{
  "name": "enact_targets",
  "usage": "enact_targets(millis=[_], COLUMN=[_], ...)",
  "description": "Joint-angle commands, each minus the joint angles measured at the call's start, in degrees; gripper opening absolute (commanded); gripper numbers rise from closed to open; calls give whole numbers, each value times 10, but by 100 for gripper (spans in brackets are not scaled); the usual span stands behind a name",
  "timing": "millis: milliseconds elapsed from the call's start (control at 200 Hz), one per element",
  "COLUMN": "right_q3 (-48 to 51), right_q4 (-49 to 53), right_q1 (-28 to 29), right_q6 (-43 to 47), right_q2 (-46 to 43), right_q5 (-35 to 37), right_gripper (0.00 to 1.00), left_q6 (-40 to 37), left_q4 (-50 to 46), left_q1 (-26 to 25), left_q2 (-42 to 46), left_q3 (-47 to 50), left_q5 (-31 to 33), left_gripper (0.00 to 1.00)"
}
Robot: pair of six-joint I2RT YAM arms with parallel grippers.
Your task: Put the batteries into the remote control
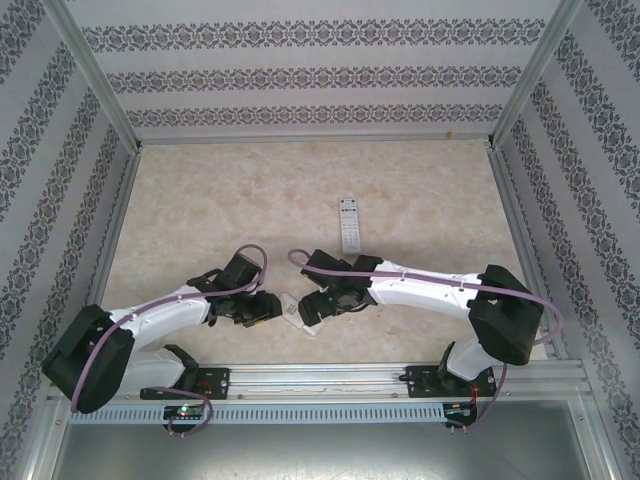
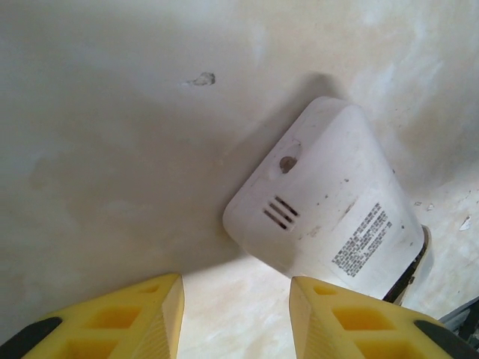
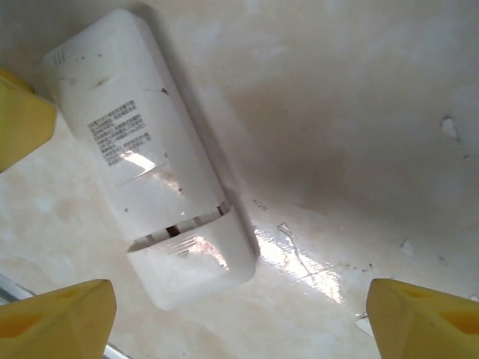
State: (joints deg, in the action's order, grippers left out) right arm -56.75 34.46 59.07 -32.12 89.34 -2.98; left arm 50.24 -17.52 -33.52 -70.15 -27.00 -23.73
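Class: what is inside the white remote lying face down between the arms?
The remote shows its back: a printed label and a nearly shut cover. The compartment behind is covered; its contents cannot be seen.

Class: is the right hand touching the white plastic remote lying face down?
Apart. Right wrist view: the right hand stands open, bare table showing between each yellow finger and the white plastic remote.
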Motion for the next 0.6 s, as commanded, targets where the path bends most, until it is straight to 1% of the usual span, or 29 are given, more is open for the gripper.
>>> enact_targets(millis=[0, 65, 160, 255, 345, 420, 595], right_q3=[8, 6, 4, 0, 2, 6, 4], right_q4=[-2, -11, -29, -38, -49, -56, -61], right_q1=[15, 28, 36, 35, 40, 43, 45], right_q6=[64, 81, 99, 105, 103, 100, 103], right_q2=[26, 48, 73, 93, 102, 104, 103], right_q5=[9, 6, 4, -9, -30, -38, -52], right_gripper=[98, 98, 95, 88, 79, 73, 68], left_q6=[7, 11, 23, 27, 25, 25, 23], left_q4=[-38, -38, -28, -27, -36, -37, -31], left_q1=[-9, -10, -9, -9, -9, -9, -9], left_q2=[18, 27, 44, 62, 75, 80, 72], left_q3=[-2, -1, 10, 15, 15, 16, 18], left_q5=[30, 41, 53, 62, 73, 79, 78], left_gripper=[42, 44, 51, 53, 54, 55, 56])
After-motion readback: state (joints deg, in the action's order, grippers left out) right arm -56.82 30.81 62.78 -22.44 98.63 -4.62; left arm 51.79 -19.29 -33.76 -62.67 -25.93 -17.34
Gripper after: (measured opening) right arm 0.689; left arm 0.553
